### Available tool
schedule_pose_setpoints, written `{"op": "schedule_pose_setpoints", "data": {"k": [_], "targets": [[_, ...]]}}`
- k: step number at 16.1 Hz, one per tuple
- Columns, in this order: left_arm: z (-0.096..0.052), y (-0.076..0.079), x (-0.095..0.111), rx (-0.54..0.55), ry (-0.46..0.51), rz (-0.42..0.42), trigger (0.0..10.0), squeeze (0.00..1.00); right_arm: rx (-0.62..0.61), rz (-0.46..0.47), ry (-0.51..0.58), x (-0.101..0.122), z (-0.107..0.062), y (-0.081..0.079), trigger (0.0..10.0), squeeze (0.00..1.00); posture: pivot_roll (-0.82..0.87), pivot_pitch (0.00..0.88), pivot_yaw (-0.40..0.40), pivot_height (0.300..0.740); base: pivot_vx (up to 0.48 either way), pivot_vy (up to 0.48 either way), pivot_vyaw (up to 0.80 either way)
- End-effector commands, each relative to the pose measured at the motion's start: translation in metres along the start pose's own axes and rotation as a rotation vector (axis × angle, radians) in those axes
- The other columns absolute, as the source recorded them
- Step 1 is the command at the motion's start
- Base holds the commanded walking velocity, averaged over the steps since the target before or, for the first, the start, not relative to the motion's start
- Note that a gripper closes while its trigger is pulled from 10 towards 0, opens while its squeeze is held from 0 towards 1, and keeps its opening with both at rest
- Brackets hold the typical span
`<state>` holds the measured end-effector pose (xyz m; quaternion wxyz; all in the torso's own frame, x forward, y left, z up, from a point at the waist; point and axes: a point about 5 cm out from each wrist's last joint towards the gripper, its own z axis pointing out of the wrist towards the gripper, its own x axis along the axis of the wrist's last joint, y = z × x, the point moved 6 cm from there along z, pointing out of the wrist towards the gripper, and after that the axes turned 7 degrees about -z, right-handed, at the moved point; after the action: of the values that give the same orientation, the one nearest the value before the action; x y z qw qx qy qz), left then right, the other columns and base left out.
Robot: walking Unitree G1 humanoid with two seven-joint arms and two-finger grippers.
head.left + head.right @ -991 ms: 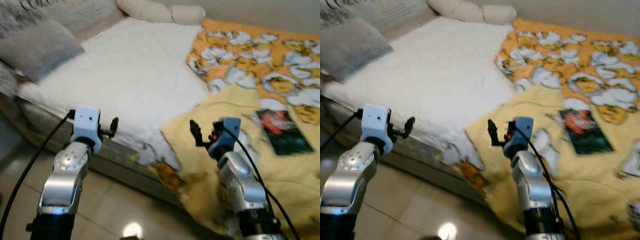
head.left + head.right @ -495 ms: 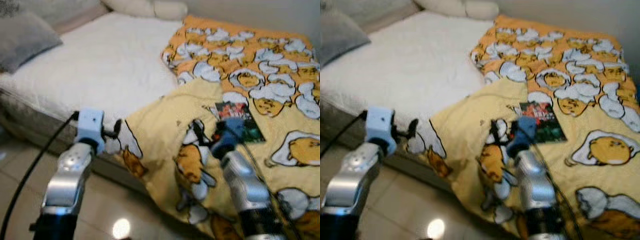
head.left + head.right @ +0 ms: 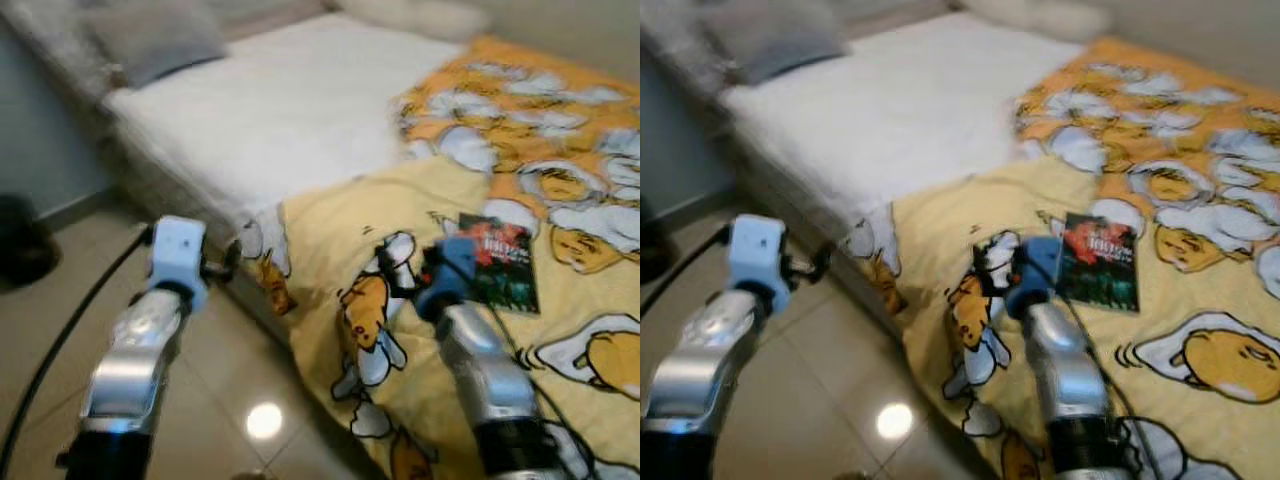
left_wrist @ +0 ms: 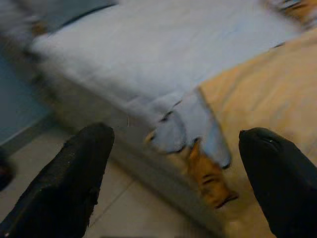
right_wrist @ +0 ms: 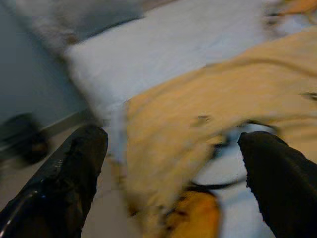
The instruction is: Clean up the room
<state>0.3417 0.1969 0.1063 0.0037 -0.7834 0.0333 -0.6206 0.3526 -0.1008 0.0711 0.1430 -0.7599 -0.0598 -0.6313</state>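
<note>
Yellow blanket point(image 3: 440, 300) half off bed point(image 3: 280, 120), book point(image 3: 497, 262) on top; both jaws spread, empty.

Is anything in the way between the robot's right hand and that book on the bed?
Nothing visible blocks it. The right gripper, fingers open, hovers over the yellow blanket, and the book lies flat on that blanket just beyond it, to the robot's right.
</note>
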Motion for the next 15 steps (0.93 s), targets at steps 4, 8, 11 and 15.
{"op": "schedule_pose_setpoints", "data": {"k": [4, 8, 11, 15], "targets": [[0.001, 0.008, 0.006, -0.024, 0.025, 0.004, 10.0, 1.00, 0.003, 0.000, -0.002, 0.001, -0.003, 0.003, 10.0, 1.00, -0.02, 0.000, 0.027, 0.740, 0.000, -0.345, 0.40], [0.000, 0.013, 0.003, -0.066, 0.019, 0.022, 10.0, 1.00, 0.001, -0.001, -0.007, 0.000, -0.003, 0.004, 10.0, 1.00, -0.02, 0.000, 0.027, 0.740, 0.000, 0.000, 0.00], [-0.002, 0.022, 0.001, -0.120, 0.009, 0.040, 10.0, 1.00, -0.016, 0.004, -0.007, 0.000, -0.003, 0.007, 10.0, 1.00, -0.02, 0.000, 0.024, 0.740, 0.000, 0.000, 0.00], [-0.006, 0.032, -0.006, -0.180, -0.018, 0.046, 10.0, 1.00, -0.064, 0.004, -0.009, 0.000, -0.003, 0.016, 10.0, 1.00, -0.01, 0.000, 0.021, 0.740, 0.000, 0.000, 0.00]]}}
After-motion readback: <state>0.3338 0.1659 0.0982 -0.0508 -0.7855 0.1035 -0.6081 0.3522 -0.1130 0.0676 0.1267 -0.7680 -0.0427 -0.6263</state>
